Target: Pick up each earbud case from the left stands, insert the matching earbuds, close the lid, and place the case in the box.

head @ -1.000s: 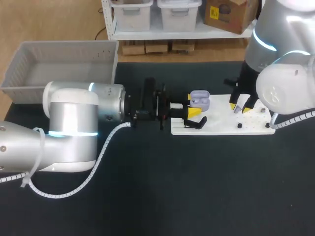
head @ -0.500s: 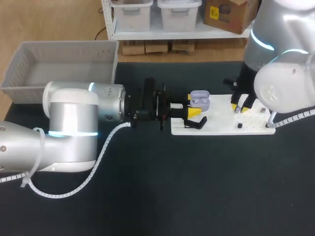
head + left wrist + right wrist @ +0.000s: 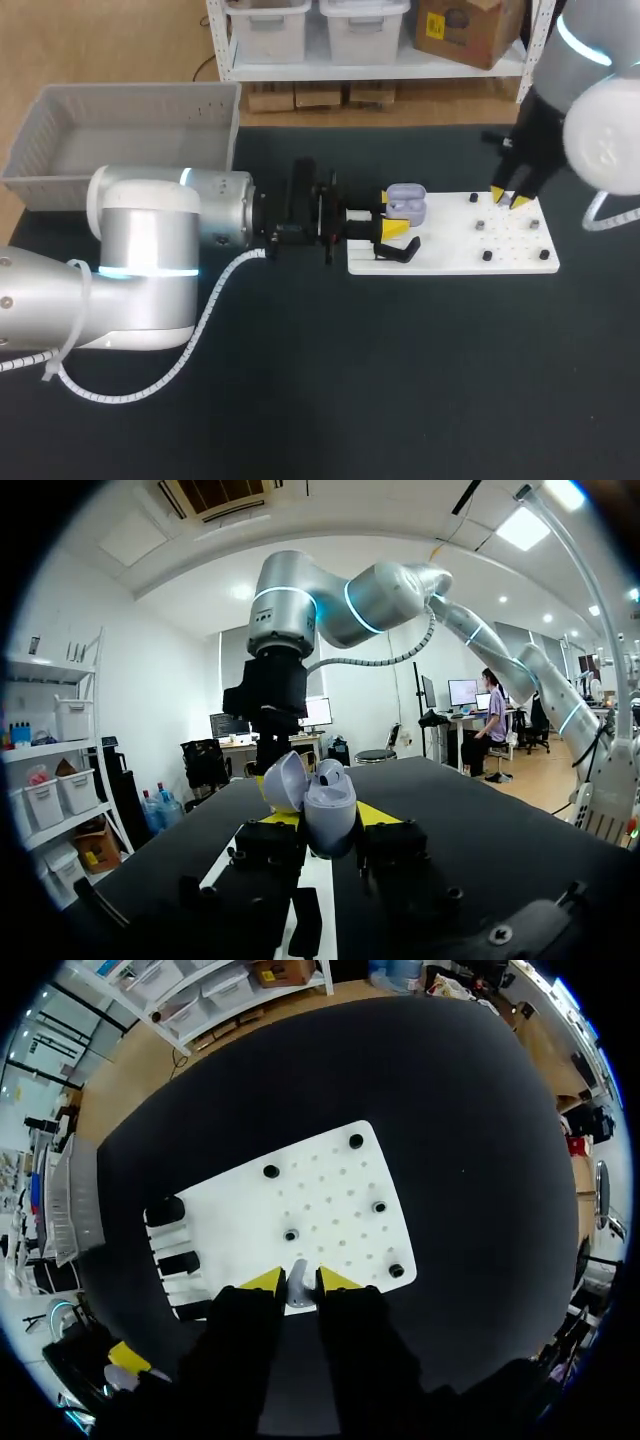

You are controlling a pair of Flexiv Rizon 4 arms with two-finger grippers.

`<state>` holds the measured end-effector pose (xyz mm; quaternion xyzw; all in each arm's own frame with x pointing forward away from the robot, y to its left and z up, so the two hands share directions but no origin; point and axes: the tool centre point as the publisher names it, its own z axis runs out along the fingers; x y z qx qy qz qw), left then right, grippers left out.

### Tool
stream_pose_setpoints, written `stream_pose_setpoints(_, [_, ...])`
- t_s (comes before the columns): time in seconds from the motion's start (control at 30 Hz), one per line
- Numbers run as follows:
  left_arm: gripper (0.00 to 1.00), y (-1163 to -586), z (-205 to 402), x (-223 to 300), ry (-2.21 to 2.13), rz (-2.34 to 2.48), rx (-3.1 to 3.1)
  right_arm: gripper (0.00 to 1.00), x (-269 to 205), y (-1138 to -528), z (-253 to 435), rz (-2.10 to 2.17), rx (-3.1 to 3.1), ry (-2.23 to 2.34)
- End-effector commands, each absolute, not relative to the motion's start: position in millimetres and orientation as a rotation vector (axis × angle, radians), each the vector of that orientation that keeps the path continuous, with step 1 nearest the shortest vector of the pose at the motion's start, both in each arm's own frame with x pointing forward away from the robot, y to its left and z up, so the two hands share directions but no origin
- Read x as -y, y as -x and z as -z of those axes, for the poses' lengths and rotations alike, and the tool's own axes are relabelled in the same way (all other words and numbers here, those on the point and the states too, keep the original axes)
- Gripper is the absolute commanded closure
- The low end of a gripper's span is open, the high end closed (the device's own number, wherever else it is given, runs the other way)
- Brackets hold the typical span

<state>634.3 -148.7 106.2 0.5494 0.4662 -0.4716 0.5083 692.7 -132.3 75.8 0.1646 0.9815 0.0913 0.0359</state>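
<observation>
One lavender earbud case (image 3: 405, 204) is off its stand and held at the left end of the white perforated board (image 3: 455, 255), its hinged lid (image 3: 284, 780) raised. At that end the left gripper (image 3: 322, 818) presses both yellow-tipped fingers on the case from opposite sides, spread only as wide as its body. Above the board's far right part the right gripper (image 3: 298, 1280) has its fingers nearly together, pinching a small pale piece, apparently an earbud (image 3: 297, 1290).

Progress, as judged: the case pick-up is done and one earbud is in hand. Left to do are seating that earbud in the open case, fetching any second one, closing the lid, and delivery to the grey box (image 3: 130, 125). The box lies well off the board's left end, and no case can be seen in it from the head view. The black stands (image 3: 172, 1235) along the board's left edge appear to carry no other case.

Materials:
- **Case:** smooth, glossy, pebble-rounded plastic.
- **Board:** flat, matt and rigid, drilled in a regular grid and set with several short black pegs (image 3: 379, 1206).
- **Box:** thin moulded plastic with perforated walls.
- **Table** (image 3: 400, 380): a dark matt covering beneath the board.
</observation>
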Motion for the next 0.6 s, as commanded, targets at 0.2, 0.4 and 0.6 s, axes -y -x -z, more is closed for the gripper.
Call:
stream_pose_setpoints(0.2, [1.00, -632.7, -105.7, 148.4, -1.320, 1.131, -1.123, 1.00, 135.5, -663.3, -147.5, -0.319, -3.086, -0.272])
stream_pose_setpoints(0.4, [1.00, -632.7, -105.7, 148.4, -1.320, 1.131, -1.123, 1.00, 129.3, -654.8, -165.3, -0.386, -3.108, -0.143])
stream_pose_setpoints(0.6, [1.00, -632.7, -105.7, 148.4, -1.320, 1.131, -1.123, 1.00, 129.3, -654.8, -165.3, -0.386, -3.108, -0.143])
